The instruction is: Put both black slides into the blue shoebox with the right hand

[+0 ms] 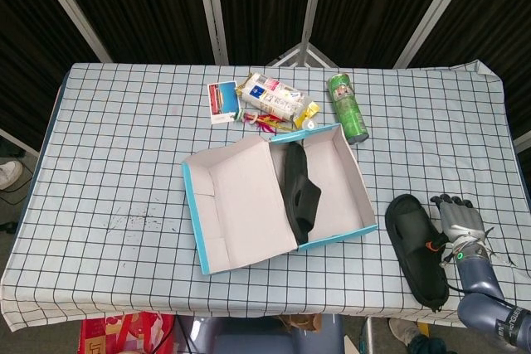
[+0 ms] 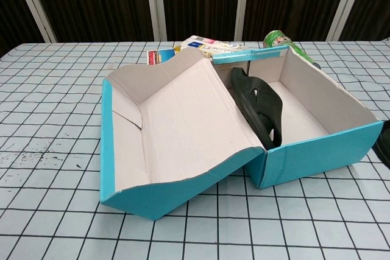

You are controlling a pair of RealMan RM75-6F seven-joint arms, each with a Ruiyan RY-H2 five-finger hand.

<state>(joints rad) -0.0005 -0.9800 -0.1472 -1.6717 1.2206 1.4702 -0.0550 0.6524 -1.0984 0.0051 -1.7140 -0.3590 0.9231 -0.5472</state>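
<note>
The blue shoebox lies open mid-table with its lid folded out to the left. One black slide leans on edge inside the box against its left wall. The second black slide lies flat on the table to the right of the box; only its dark edge peeks into the chest view. My right hand hovers just right of that slide, fingers spread, holding nothing. My left hand shows in neither view.
Behind the box lie a green can, a white snack packet, a small card and some small colourful items. The table's front edge runs close below the slide and my right hand.
</note>
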